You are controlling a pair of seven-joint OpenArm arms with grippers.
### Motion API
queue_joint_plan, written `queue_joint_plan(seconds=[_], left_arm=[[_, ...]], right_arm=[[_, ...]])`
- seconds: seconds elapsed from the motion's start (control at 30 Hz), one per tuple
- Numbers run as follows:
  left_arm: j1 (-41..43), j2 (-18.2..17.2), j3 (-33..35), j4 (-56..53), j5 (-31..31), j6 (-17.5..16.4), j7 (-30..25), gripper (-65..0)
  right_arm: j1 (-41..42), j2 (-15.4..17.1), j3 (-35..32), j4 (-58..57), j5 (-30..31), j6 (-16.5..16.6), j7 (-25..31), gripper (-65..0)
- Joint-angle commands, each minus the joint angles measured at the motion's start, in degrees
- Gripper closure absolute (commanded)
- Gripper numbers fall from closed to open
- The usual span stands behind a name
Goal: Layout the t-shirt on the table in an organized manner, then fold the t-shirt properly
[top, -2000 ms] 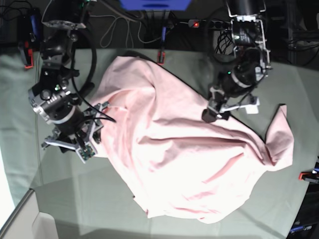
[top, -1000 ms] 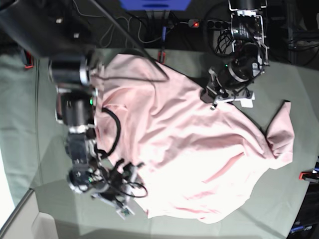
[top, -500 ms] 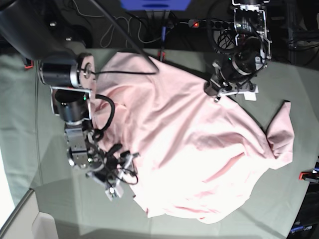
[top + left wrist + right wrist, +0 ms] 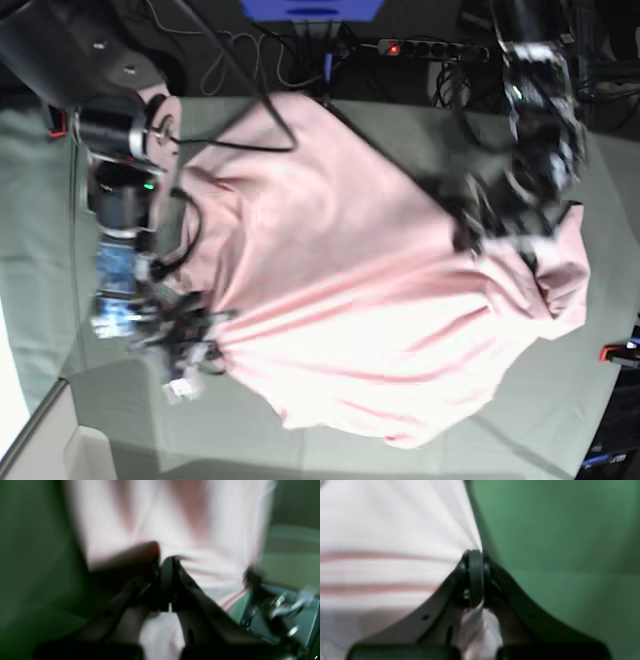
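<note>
Showing plain pink t-shirt (image 4: pixel 370 300)

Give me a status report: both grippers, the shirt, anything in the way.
Left gripper shut on the t-shirt. Right gripper shut on its edge. Shirt stretched between them, creased, not flat on the table. No obstruction visible.

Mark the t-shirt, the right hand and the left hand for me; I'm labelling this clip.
t-shirt (image 4: pixel 360 300), base view, middle of the pink cloth.
right hand (image 4: pixel 475 555), right wrist view, tips pinched on the shirt's edge.
left hand (image 4: pixel 167 560), left wrist view, closed tips against the cloth.
</note>
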Motion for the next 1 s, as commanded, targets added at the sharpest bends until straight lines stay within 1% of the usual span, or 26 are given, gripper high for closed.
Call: queue_joint_plan(seconds=[0.0,0.03,0.13,0.2,0.3,0.43,0.47,0.57,0.6,0.7,0.73,0.77,0.87,0.93,0.97], left_arm=[[-2.65,-1.10,-0.48,1.17,-0.76,0.27,-1.09,-0.2],[-5.02,-1.71,-0.48,0.82,-0.76,0.36,-1.09,-0.2],[-12.85,-2.86,-0.56,-1.12,-0.24,0.36,-1.44,-0.2],[-19.09,-3.03,-0.48,-4.46,-0.32,0.36,-1.53,-0.2],[-28.94,-4.00,-0.12,-10.52,-0.68,0.18,-1.44,-0.2],[-42.21,-3.82,0.49,-19.14,-0.68,0.10,-1.09,-0.2],[-45.29,-3.82,1.81,-21.07,-0.41,0.10,-1.44,-0.2],[-51.44,-4.18,4.97,-24.94,-0.59,0.10,-1.53,-0.2],[-52.50,-4.35,5.94,-25.47,-0.59,0.10,-1.53,-0.2],[-52.76,-5.14,6.03,-25.56,-0.68,0.10,-1.00,-0.2],[-52.06,-6.46,6.03,-25.56,-0.68,0.10,-1.00,-0.2],[-50.03,-7.78,6.03,-25.56,-0.76,0.10,-1.00,-0.2],[-44.14,-12.00,5.85,-24.33,-0.85,0.10,-1.00,-0.2],[-38.43,-15.52,5.59,-22.66,-0.85,0.10,-1.44,-0.2],[-36.06,-16.66,4.71,-21.78,-0.85,0.10,-1.53,-0.2]], right_arm=[[0.47,0.44,1.36,5.89,0.75,1.95,-0.39,0.0],[-1.20,0.44,2.50,11.52,0.66,2.96,-2.68,0.0],[-6.65,0.35,3.20,27.26,0.66,2.96,-8.57,0.0],[-11.31,0.09,3.20,37.37,0.66,2.96,-12.00,0.0],[-18.52,-0.44,3.20,48.71,0.66,2.96,-14.63,0.0],[-27.84,-4.40,3.12,60.31,0.75,2.96,-15.42,0.0],[-30.04,-5.98,2.32,62.16,0.75,2.96,-15.34,0.0],[-35.14,-9.41,-1.37,65.59,0.75,2.96,-15.25,0.0],[-36.46,-10.72,-3.21,66.29,0.75,2.96,-15.51,0.0],[-39.09,-10.72,-10.77,66.64,0.75,2.96,-15.60,0.0],[-39.62,-10.72,-13.15,66.47,0.75,2.96,-15.60,0.0],[-40.06,-10.72,-16.49,66.38,0.75,2.96,-15.60,0.0],[-40.50,-10.72,-23.52,66.29,0.75,2.96,-15.78,0.0],[-39.88,-10.72,-28.09,65.41,0.75,2.96,-18.24,0.0],[-39.62,-10.72,-29.94,64.88,0.75,2.96,-19.47,0.0]])
